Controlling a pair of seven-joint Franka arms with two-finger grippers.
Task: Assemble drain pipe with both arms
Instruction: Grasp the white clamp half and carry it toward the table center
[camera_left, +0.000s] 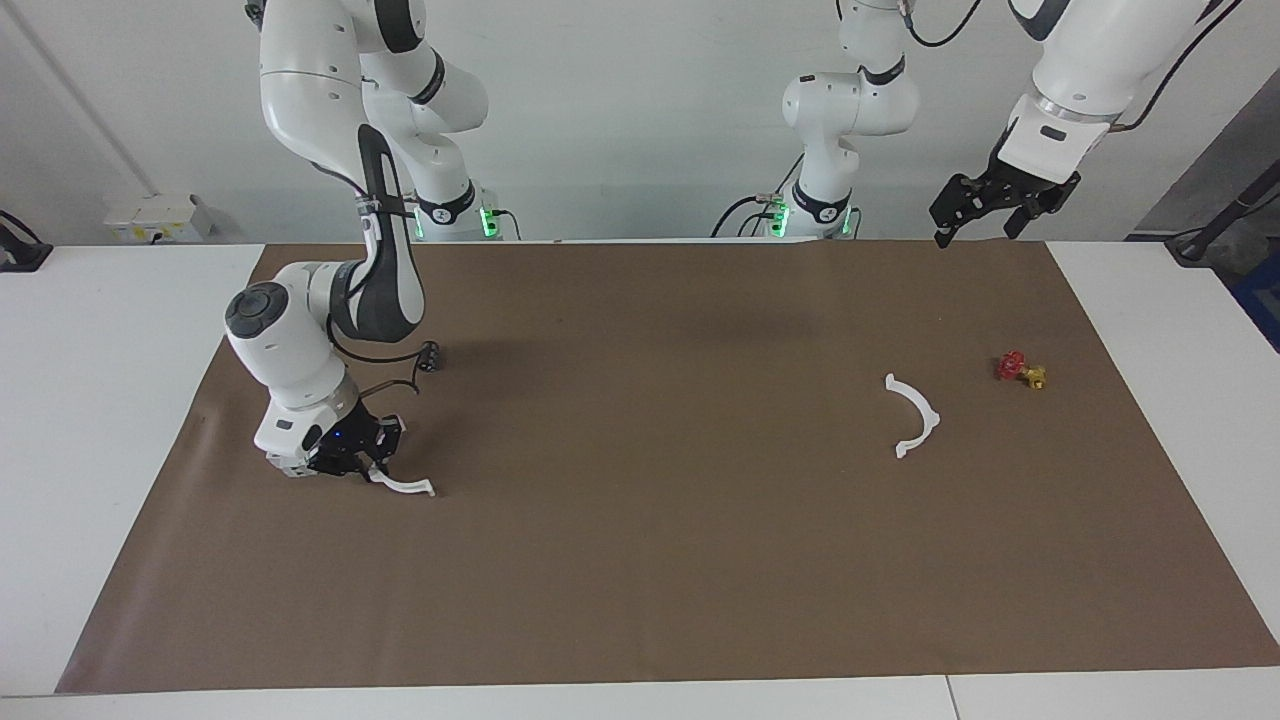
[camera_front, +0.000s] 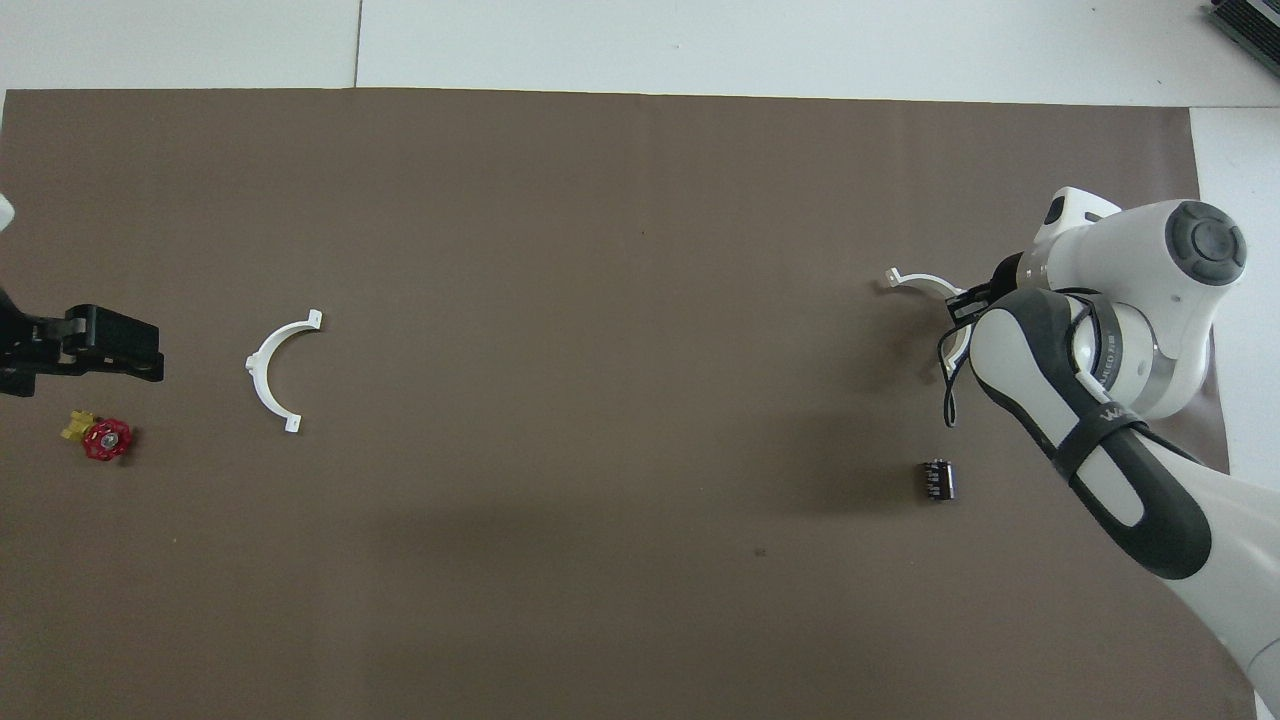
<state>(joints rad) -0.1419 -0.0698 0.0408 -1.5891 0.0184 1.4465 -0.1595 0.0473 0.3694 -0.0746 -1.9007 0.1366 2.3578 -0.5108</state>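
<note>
- The drain pipe lies as 2 separate white arcs on the brown mat (camera_left: 640, 560), well apart, 1 toward each arm's end of the table.
- Arc 1 (camera_left: 405, 486) is at the right gripper (camera_left: 362, 462), which is down at the mat with its fingers at 1 end of the arc; whether they are pinching it or merely touching cannot be told.
- Arc 2 (camera_left: 915, 414) lies free on the mat, near a small red and yellow valve (camera_left: 1020, 370).
- The left gripper (camera_left: 985, 208) hangs high over the mat's left end, fingers spread, waiting.
- A small dark cylinder (camera_left: 431, 355) sits near arc 1, nearer the robots.
- Judged by look, each arc is thin, light plastic: stiff enough to keep its curve, yet springy and liable to slide on the mat or twist in a pinch.
- The best hold is probably across the thin wall near mid-arc, leaving both tabbed ends free to mate.
- Squeezing hard risks flexing the arc out of line.
</note>
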